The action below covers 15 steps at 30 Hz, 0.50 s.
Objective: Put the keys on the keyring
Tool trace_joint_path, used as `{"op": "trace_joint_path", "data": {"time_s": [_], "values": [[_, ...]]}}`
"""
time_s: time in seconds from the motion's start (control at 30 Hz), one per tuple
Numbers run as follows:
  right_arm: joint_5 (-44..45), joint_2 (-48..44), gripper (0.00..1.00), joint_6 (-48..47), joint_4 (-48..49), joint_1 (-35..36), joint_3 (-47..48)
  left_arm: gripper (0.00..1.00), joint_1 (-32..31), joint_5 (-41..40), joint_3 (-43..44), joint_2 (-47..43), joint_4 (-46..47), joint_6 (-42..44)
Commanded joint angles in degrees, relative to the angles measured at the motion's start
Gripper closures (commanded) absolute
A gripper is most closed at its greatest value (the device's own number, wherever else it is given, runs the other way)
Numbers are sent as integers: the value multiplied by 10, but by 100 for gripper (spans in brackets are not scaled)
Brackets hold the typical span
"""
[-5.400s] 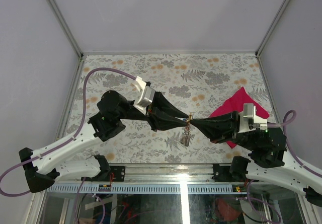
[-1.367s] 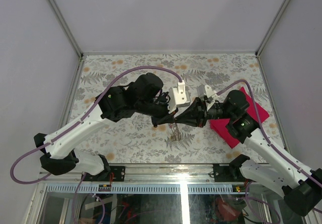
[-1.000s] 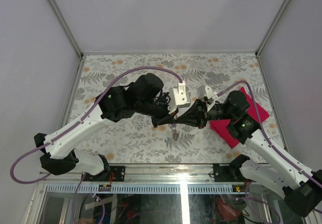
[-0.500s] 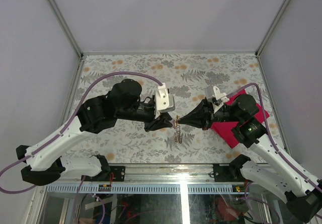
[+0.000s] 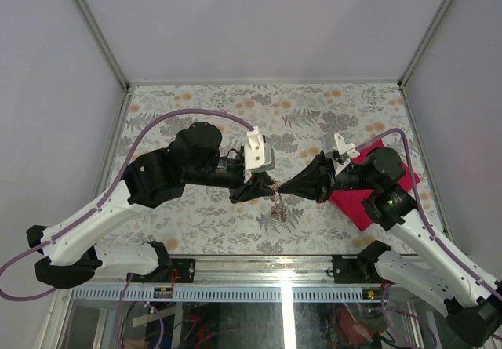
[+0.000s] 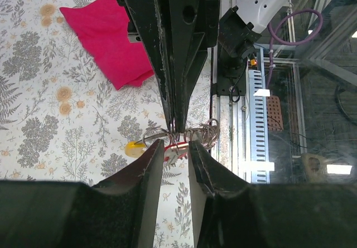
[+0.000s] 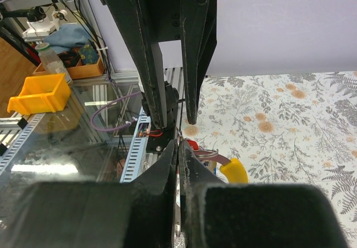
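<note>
My right gripper (image 5: pixel 281 187) is shut on the thin grey keyring (image 6: pixel 158 132) and holds it above the table. The ring shows below the tips in the top view (image 5: pixel 275 205), with its short chain (image 6: pixel 207 131) bunched beside it. A yellow-headed key (image 6: pixel 134 148) and a red-headed key (image 6: pixel 170 148) hang at the ring; both show in the right wrist view (image 7: pixel 235 170) (image 7: pixel 192 144). I cannot make out the black key. My left gripper (image 6: pixel 175 146) is open, its tips on either side of the red key, facing the right gripper (image 6: pixel 174 126) tip to tip.
A magenta cloth (image 5: pixel 351 205) lies on the flowered table under my right arm and shows in the left wrist view (image 6: pixel 106 33). The table's near edge with its metal rail (image 5: pixel 282 274) runs just behind the arm bases. Pale grey walls enclose the table.
Over the last second both arms drew apart, then my left gripper came back close to the ring. The right gripper has kept hold of the keyring throughout.
</note>
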Motion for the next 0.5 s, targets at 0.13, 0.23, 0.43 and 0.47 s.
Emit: {"op": "trace_joint_path", "data": {"time_s": [0.13, 0.23, 0.43, 0.47], "values": [[0, -17, 100, 13, 50, 4, 31, 81, -3, -1, 0, 7, 16, 1], [0, -19, 100, 14, 51, 4, 33, 87, -3, -1, 3, 7, 11, 4], [2, -22, 100, 20, 57, 4, 34, 93, -3, 5, 6, 10, 7, 6], [2, -22, 100, 21, 58, 4, 33, 96, -3, 6, 6, 10, 6, 6]]}}
